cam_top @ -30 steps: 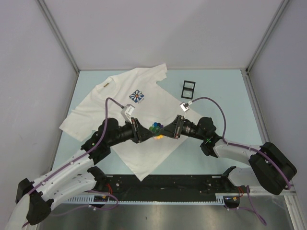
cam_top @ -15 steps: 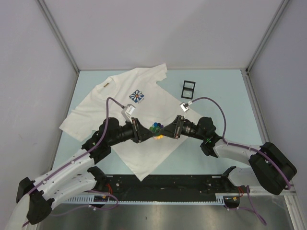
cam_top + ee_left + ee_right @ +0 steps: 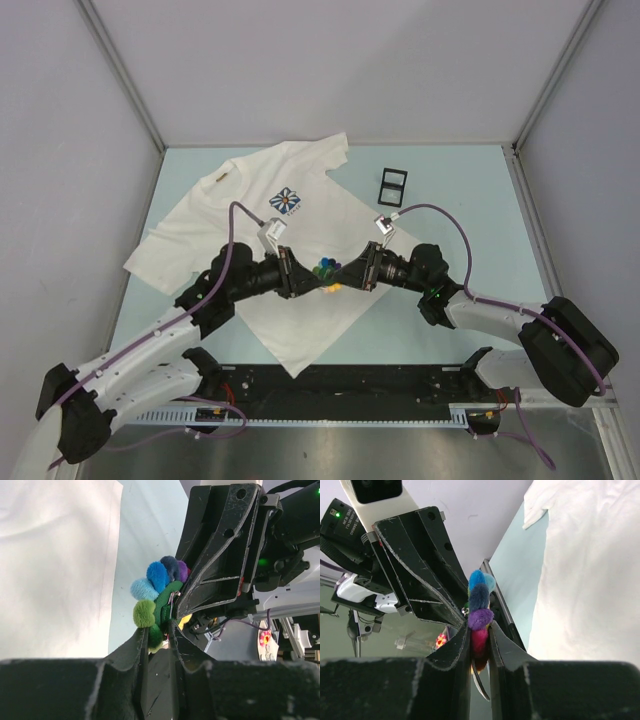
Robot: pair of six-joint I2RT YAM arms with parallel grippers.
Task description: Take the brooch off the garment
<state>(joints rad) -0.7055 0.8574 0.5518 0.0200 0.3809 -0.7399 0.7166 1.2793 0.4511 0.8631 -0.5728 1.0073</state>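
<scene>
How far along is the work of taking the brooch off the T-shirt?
Done, apparently: the brooch sits between both grippers with no cloth drawn up to it, and the T-shirt lies flat. In hand: the right gripper clamps its pompoms, and the left gripper pinches its green edge. Left: move it clear of the T-shirt and put it down.

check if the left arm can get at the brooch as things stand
Likely yes: the jaws of the left arm look closed on the brooch, with the right arm gripping its other side.
</scene>
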